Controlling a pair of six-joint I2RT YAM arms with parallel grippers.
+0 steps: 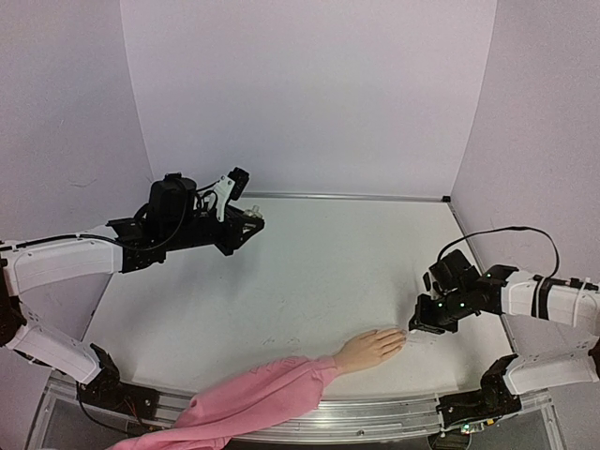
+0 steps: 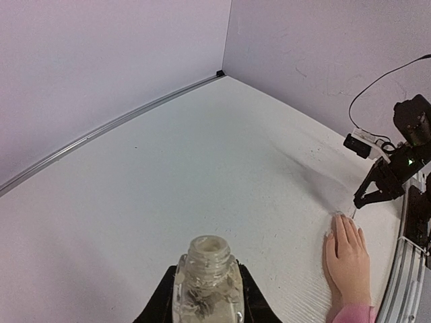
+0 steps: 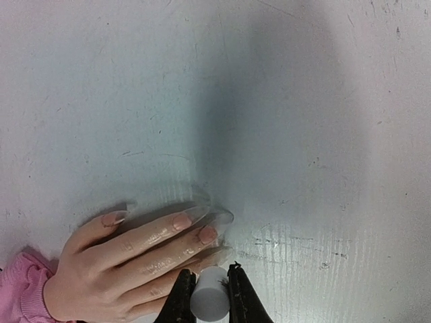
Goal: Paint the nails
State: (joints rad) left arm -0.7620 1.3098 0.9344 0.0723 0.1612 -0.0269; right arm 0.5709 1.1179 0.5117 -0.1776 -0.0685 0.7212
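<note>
Between the black fingers of the right tool, which press in from both sides, sits a small white cylindrical piece; whatever hangs below it is hidden. Just left of that tool and slightly ahead lies a peach flesh-coloured mannequin hand, palm down on the white table, with its fingertips reaching toward the tool. Its nails are long and pinkish with pale tips. The nearest finger lies just beside the white piece, though whether they touch cannot be told. A pink fabric sleeve covers the wrist and trails away from the tool toward the table's near edge. Seen from above, the right tool hangs low at the fingertips of the hand.

Well apart, across the table, the left tool pinches a clear glass bottle with an open threaded neck, upright between its fingers and held above the table. Off to the right of that tool, the mannequin hand shows next to the right tool.
</note>
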